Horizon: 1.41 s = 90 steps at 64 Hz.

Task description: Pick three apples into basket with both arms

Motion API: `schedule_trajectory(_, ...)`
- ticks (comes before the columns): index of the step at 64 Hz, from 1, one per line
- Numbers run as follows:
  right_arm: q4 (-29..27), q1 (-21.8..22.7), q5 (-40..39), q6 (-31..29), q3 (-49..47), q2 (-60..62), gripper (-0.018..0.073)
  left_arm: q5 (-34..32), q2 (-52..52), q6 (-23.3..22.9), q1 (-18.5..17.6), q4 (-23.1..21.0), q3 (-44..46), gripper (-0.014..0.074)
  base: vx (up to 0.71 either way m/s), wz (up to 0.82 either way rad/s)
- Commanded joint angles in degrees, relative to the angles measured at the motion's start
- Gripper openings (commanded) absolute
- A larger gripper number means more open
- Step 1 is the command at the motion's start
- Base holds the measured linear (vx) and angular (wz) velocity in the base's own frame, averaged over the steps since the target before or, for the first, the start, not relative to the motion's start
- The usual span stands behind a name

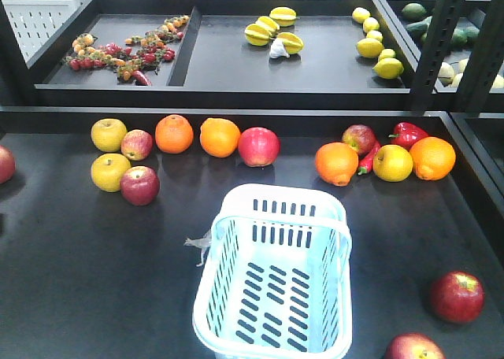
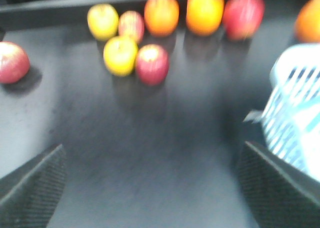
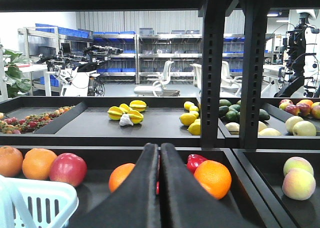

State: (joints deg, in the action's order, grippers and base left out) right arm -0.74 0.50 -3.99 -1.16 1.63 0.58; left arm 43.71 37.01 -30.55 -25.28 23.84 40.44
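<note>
Exterior front-facing view places the basket (image 1: pixel 283 190) mid-table (image 1: pixel 79 257), red apples (image 1: pixel 259 146) lying outside it on the surface; left gripper (image 2: pixel 153 153) jaws stand apart, right gripper (image 3: pixel 159 148) jaws pressed together.

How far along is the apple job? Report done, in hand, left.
Done: nothing; the basket is empty. In hand: nothing; the left tool is open and empty, the right tool shut and empty. Left: all three picks; candidates lying outside are the left apple, the centre apple and the right apple.
</note>
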Motion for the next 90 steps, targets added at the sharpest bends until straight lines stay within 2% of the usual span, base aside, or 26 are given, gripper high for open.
schedule_trajectory(1,0.4,0.0,-4.1,-0.2,0.8,0.7,-0.0009,-2.2,-4.4,-1.7,0.1,0.9,1.2,0.064,0.0,0.0)
schedule_trajectory(18,0.4,0.0,-4.1,-0.2,0.8,0.7,-0.0009,3.1,-10.2,-1.1,0.1,1.2,1.2,0.0621,0.0,0.0)
schedule_trajectory(45,0.0,0.0,-7.2,1.2,-0.2,0.7,-0.0009,3.7,-10.1,-1.1,0.1,1.2,1.2,0.0571,0.0,0.0)
schedule_trajectory(55,0.2,0.0,4.0,1.9,-8.6,0.3,-0.0009,3.7,-10.1,-1.1,0.1,1.2,1.2,0.0569,0.0,0.0)
schedule_trajectory(61,0.2,0.0,14.0,1.9,-16.0,-2.4,-0.0009,3.7,-10.1,-1.1,0.1,1.2,1.2,0.0569,0.0,0.0)
schedule_trajectory(82,0.7,0.0,59.4,1.2,-46.1,-27.2,-0.0009,3.7,-10.1,-1.1,0.1,1.2,1.2,0.0569,0.0,0.0)
schedule_trajectory(86,0.7,0.0,65.4,1.2,-50.2,-32.1,-0.0009,3.7,-10.1,-1.1,0.1,1.2,1.2,0.0569,0.0,0.0)
schedule_trajectory(90,0.7,0.0,68.0,1.2,-52.7,-35.6,-0.0009,3.7,-10.1,-1.1,0.1,1.2,1.2,0.0569,0.0,0.0)
